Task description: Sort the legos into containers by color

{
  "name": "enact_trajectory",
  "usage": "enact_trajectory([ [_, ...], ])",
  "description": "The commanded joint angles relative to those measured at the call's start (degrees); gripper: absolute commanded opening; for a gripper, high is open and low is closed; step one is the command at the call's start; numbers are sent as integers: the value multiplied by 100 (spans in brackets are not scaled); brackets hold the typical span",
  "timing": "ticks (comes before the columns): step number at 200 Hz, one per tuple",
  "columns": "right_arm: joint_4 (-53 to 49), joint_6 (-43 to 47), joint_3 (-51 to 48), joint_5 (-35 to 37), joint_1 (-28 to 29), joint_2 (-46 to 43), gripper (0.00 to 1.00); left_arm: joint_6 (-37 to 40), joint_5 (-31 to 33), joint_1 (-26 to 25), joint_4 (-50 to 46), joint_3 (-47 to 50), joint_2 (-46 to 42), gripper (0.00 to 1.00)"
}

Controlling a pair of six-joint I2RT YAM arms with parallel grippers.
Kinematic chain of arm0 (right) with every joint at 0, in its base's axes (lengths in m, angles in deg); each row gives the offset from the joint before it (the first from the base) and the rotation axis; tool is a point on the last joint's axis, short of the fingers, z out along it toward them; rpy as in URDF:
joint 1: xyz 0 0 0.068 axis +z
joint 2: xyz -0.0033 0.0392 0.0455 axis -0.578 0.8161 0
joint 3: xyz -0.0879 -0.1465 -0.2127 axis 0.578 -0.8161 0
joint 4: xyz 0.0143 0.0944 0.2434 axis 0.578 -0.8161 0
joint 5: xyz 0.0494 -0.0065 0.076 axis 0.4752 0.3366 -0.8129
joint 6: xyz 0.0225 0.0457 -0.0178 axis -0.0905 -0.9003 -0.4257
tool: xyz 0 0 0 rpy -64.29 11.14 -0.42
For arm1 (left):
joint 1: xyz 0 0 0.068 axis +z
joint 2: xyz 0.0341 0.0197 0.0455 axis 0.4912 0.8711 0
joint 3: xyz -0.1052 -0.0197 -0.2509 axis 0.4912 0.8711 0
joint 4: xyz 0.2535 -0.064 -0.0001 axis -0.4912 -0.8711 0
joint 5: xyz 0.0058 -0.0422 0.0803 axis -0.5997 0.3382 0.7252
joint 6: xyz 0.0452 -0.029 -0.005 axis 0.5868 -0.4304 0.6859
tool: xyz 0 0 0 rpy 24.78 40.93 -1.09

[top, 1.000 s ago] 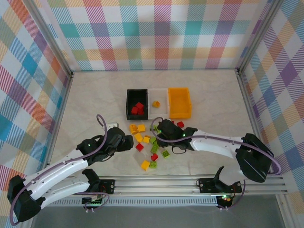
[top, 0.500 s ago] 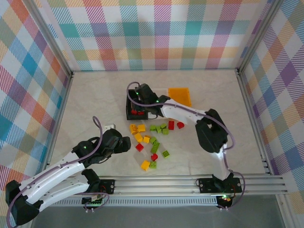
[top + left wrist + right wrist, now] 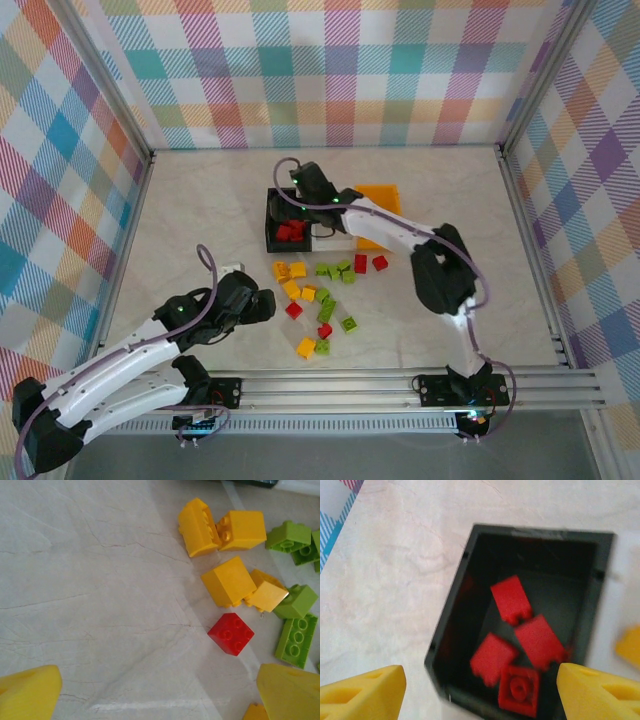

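Right claw [image 3: 479, 696] is hovering wide open over the black bin [image 3: 451, 630], which is lying lengthwise near-to-far; left claw [image 3: 160, 692] is gaping wide by a loose red brick [image 3: 231, 633]

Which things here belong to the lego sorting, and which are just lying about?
Job: black bin, its red bricks, white bin, orange bin, loose yellow bricks, loose green bricks, loose red bricks.
Not the job: small white item, plaid walls, front rail.

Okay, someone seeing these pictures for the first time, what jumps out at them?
First, the black bin in the far half of the table, holding four red bricks, with the right gripper open directly above it. Next, the scatter of loose yellow, green and red bricks mid-table, where the left gripper hovers open near a lone red brick.
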Motion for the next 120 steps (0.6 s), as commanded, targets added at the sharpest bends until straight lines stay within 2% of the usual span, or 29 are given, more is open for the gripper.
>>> enact_trajectory([
  [1, 332, -231, -1113, -104, 47, -1258, 80, 269, -427, -66, 355, -209, 369, 100],
  [30, 386, -528, -2907, 7, 153, -2553, 81, 311, -696, -474, 824, -258, 1072, 100],
  [66, 189, -795, -4480, 78, 243, -3835, 81, 394, -940, -1437, 1173, -449, 2084, 98],
  [87, 72, -923, -5074, 193, 242, -4437, 82, 452, -977, -1867, 1112, -565, 2628, 94],
  [120, -93, -1031, -5481, 463, 241, -5101, 82, 498, -1146, -2176, 1263, -545, 2991, 87],
])
